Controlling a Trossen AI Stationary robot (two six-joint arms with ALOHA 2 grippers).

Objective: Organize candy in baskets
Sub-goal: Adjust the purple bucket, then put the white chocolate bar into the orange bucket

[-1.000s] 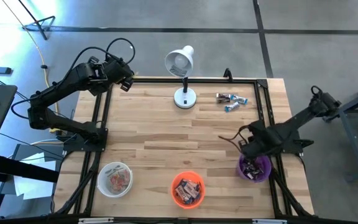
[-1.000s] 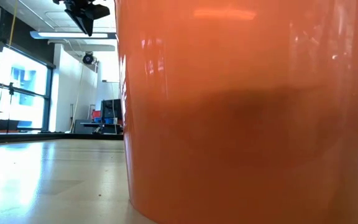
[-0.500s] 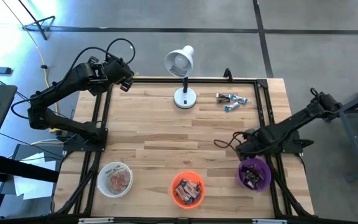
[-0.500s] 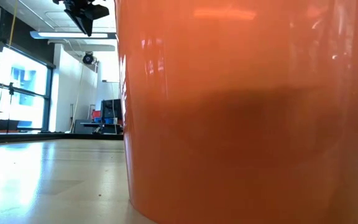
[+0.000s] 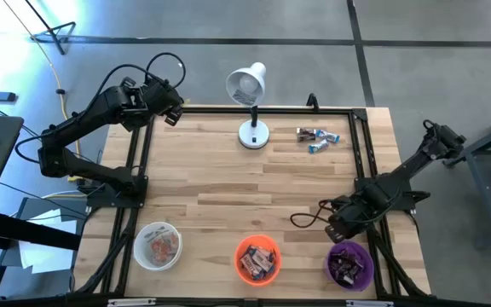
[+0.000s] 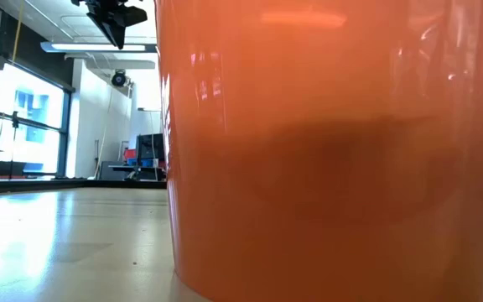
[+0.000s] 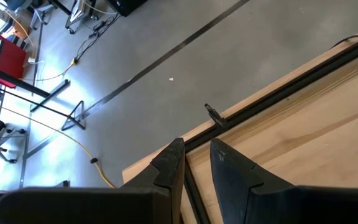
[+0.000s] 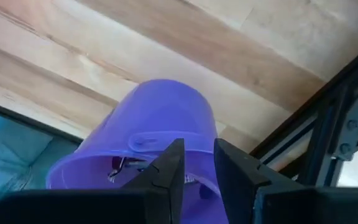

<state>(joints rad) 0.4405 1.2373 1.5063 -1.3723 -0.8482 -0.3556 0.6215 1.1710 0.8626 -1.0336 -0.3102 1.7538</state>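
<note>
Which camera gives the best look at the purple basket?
The high view: the whole purple basket shows from above, candy inside. The right wrist view shows its wall and rim close up, partly behind the jaws. The low and left wrist views miss it.
</note>
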